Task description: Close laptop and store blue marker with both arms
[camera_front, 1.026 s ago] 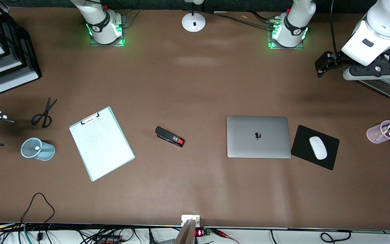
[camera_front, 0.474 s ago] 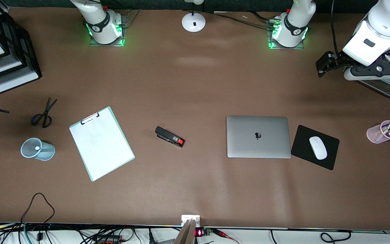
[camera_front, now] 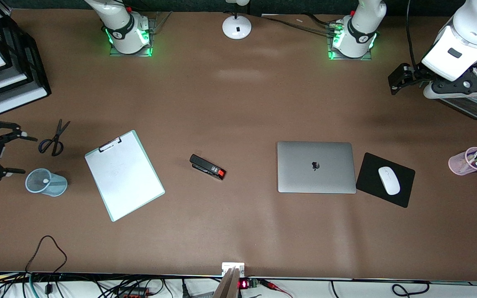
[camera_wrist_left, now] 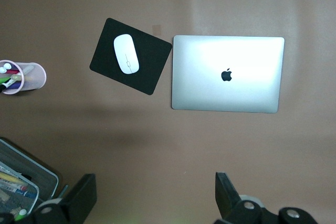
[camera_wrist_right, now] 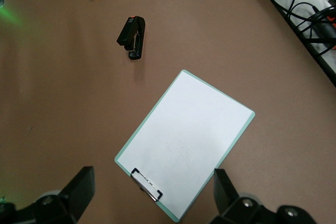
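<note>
The laptop [camera_front: 315,167] lies shut on the brown table, lid up with its dark logo showing; it also shows in the left wrist view [camera_wrist_left: 227,73]. The blue marker's body cannot be made out; a small white end shows inside the pale blue mesh cup [camera_front: 46,182]. My left gripper [camera_front: 396,78] is open and empty, up over the table at the left arm's end, beside the mesh tray; its jaws stand wide in the left wrist view [camera_wrist_left: 155,198]. My right gripper [camera_front: 20,153] is open and empty, between the scissors and the blue cup; it hangs high over the table.
A white clipboard [camera_front: 124,175] and a black-and-red stapler [camera_front: 207,167] lie toward the right arm's end. Scissors [camera_front: 54,138] lie near the right gripper. A black mousepad [camera_front: 371,165] with a white mouse [camera_front: 389,180] lies beside the laptop. A pink cup [camera_front: 470,161] holds markers.
The right gripper slid nearly out of view at the table's end, then came back in toward the scissors and blue cup. The left gripper drifted slightly toward the mesh tray.
</note>
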### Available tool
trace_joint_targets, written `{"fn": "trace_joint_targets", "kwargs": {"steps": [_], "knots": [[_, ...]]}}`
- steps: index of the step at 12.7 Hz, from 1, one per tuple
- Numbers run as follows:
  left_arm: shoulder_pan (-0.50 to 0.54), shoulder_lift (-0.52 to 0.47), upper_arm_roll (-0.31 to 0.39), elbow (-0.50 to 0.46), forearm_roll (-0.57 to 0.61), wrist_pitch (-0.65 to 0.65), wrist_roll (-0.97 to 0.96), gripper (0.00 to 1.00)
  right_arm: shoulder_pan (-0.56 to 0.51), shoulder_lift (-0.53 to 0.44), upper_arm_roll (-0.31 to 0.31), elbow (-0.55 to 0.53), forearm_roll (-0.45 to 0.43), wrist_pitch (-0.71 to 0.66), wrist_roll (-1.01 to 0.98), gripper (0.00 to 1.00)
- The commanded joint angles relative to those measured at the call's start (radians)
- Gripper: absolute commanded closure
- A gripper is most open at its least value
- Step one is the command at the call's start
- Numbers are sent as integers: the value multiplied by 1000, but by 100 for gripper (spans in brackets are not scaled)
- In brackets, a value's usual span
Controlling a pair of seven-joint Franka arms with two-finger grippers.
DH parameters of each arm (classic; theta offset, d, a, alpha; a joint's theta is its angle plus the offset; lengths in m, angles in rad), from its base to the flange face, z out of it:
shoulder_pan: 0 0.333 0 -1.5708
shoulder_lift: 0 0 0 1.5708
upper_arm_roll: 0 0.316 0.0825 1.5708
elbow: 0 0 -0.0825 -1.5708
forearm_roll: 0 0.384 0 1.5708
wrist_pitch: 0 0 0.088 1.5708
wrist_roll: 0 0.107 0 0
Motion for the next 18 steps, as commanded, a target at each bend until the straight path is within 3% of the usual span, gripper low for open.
{"fn": "trace_joint_targets", "kwargs": {"steps": [1,9,14,18], "knots": [[11,4,-2,20,-17,-13,19,0,61,-111,-2,-120,-52,4,195,0],[11,4,-7,21,-17,-13,18,0,162,-292,-2,-392,-230,139,736,0],[11,4,-8,20,-17,-13,18,0,198,-312,-2,-387,-414,77,1120,0],[11,4,-8,20,-18,-13,18,0,162,-349,-7,-315,-534,36,1214,0]]}}
